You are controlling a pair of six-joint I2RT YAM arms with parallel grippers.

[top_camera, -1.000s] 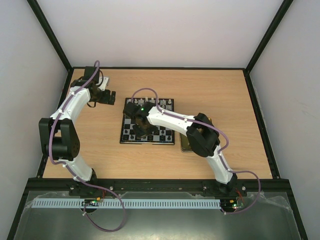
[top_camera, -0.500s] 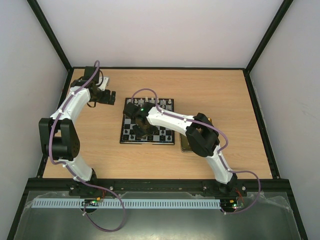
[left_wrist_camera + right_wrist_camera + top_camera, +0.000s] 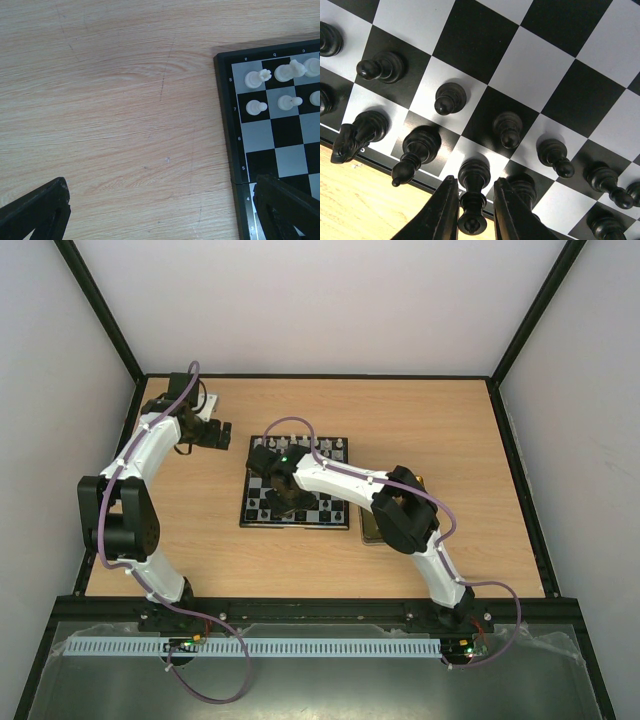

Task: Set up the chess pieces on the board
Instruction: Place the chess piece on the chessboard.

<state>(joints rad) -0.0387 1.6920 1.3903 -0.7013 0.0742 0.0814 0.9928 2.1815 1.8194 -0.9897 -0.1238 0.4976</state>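
The board (image 3: 243, 502) lies mid-table with white chessmen (image 3: 335, 448) on its far rows and black ones on its near rows. My right gripper (image 3: 283, 502) hangs low over the near left part. In the right wrist view its fingers (image 3: 442, 210) straddle a tall black piece (image 3: 474, 175) standing on a light back-row square of the board (image 3: 540, 65), with a thin gap at the right finger. My right gripper (image 3: 476, 210) is narrowly open. My left gripper (image 3: 225, 435) is open and empty over bare table left of the board's rim (image 3: 227, 115), near white pieces (image 3: 257, 78).
Black pawns (image 3: 449, 97), a bishop (image 3: 417, 147) and a knight (image 3: 360, 132) stand close around the straddled piece. A small tin (image 3: 368, 530) lies just right of the board, mostly under my right arm. Black frame rails edge the wooden table (image 3: 200, 550).
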